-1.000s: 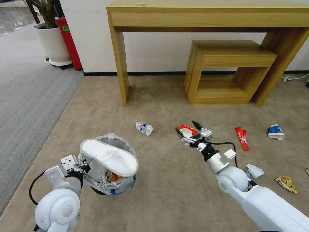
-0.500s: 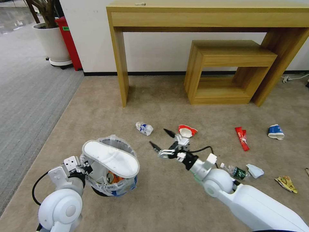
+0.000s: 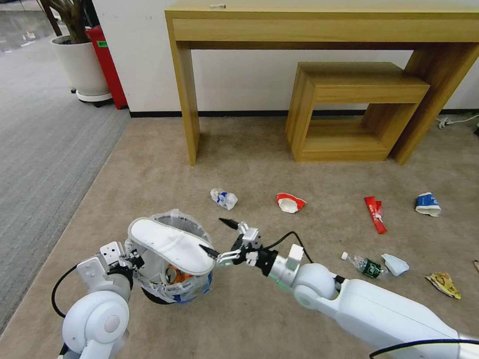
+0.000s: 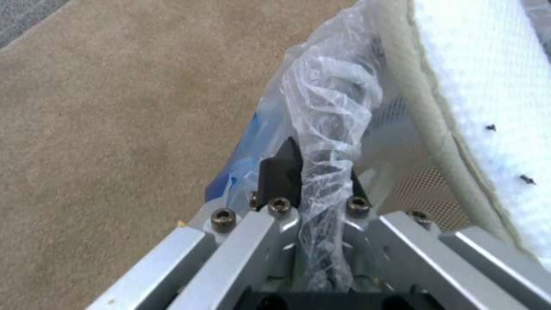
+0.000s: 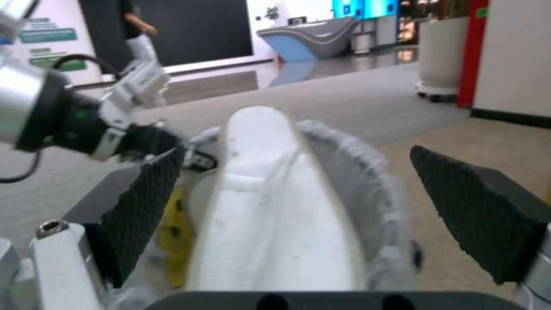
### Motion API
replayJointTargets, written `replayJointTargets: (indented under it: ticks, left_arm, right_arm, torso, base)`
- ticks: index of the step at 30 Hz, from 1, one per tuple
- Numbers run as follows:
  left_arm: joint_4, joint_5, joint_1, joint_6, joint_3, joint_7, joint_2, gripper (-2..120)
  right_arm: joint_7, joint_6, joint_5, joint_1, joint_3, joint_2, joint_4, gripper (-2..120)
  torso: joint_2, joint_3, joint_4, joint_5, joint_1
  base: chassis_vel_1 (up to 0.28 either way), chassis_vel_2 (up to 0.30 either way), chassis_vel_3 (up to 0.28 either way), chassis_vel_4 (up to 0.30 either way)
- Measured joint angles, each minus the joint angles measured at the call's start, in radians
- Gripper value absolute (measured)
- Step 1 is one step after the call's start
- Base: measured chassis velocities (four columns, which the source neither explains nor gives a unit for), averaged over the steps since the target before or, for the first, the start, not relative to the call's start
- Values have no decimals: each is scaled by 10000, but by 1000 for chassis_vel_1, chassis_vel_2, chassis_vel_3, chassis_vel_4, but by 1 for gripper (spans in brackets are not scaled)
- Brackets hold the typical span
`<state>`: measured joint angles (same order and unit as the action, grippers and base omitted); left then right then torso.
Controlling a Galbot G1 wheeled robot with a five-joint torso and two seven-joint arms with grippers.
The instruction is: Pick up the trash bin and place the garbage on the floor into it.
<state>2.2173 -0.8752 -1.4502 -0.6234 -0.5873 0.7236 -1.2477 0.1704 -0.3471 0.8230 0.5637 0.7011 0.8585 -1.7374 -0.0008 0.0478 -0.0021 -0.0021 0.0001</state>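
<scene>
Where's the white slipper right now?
In the head view, the white slipper lies across the trash bin's rim, lower left, between the left gripper and the open right gripper.

Carpeted room corner with wooden furniture against a white wall

A beige short-pile carpet (image 3: 164, 169) covers most of the ground and meets a grey ribbed carpet (image 3: 40, 149) along a straight diagonal seam on the left. A white wall (image 3: 239, 80) with a dark skirting strip (image 3: 239, 113) runs across the back. Against it stands a light-wood console table (image 3: 319, 25), and under its right half sits a lower wooden stool (image 3: 349, 99) of the same finish. At the far left a white planter (image 3: 82, 70) holds a dark trunk, with a red cabinet (image 3: 106, 65) just beside it. A white cable (image 3: 456, 119) lies by the wall at the right. Lighting is even and soft.
</scene>
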Motion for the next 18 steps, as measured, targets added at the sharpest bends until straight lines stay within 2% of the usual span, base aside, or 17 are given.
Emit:
replayJointTargets:
  ticks: [3, 18]
  left_arm:
    - [-52, -11, 48, 0, 0, 0, 57, 1]
    - [34, -54, 103, 0, 49, -1, 116, 1]
  right_arm:
    - [81, -6, 208, -279, 571, 40, 34, 100]
    - [109, -81, 535, -796, 1674, 429, 573, 100]
  torso:
    - [0, 0, -1, 0, 0]
    - [0, 0, -1, 1, 0]
  base:
    - [0, 0, 0, 0]
    - [0, 0, 0, 0]
